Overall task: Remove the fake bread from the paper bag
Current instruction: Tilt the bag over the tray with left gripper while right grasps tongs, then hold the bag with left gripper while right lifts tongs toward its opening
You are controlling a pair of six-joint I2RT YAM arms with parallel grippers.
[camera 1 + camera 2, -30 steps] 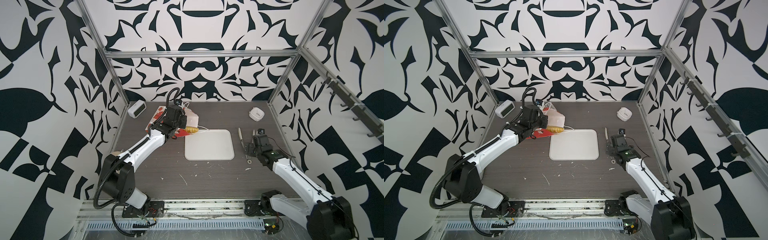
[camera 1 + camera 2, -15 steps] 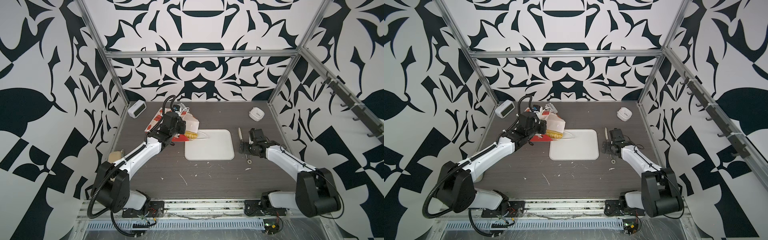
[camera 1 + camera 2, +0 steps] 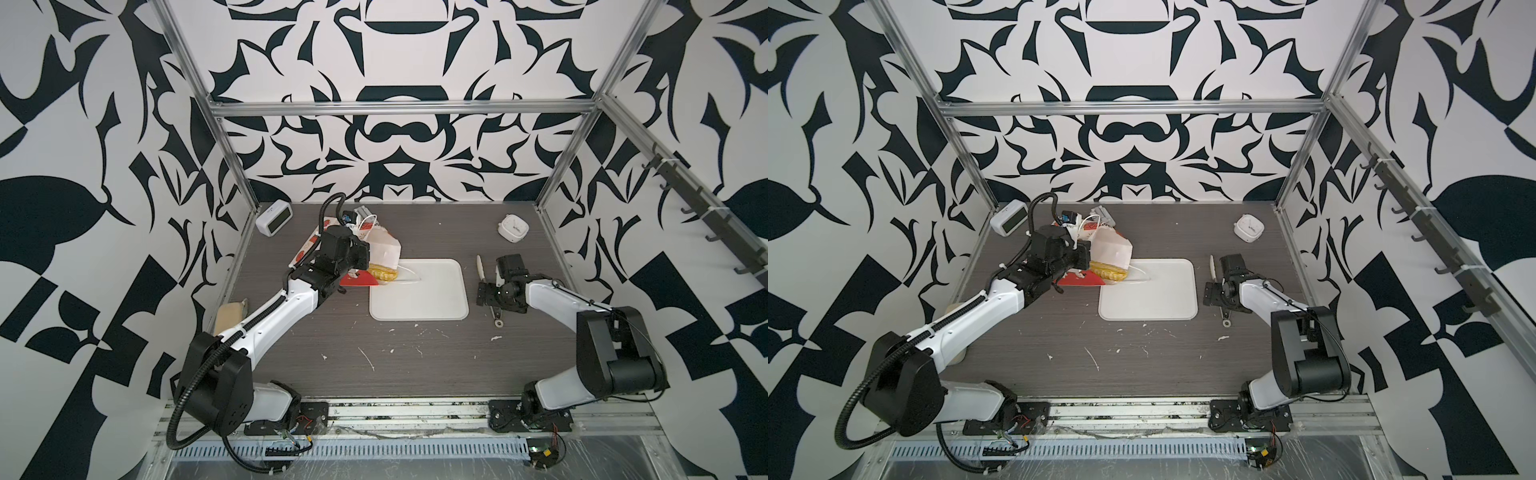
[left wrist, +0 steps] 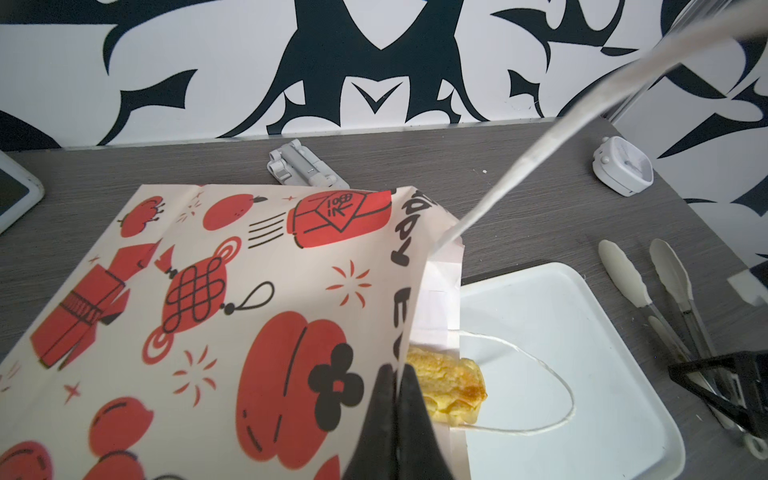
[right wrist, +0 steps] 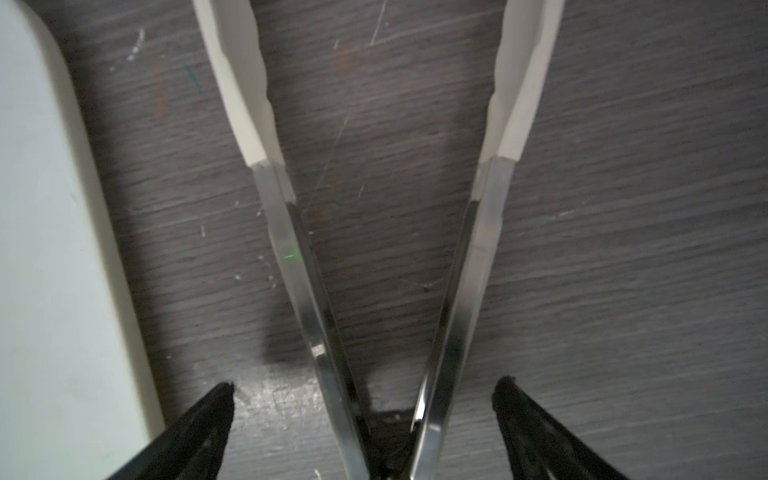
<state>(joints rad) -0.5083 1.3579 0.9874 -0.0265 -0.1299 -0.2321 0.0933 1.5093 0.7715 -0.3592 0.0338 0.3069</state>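
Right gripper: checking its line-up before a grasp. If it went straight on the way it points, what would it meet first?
Most likely the tongs: the open right gripper straddles their joined metal end, which lies on the table. How far above them it is, the wrist view does not show.

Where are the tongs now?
In both top views the tongs lie on the table just right of the white tray, straddled by the open right gripper.

Overhead pair shares table, wrist views close
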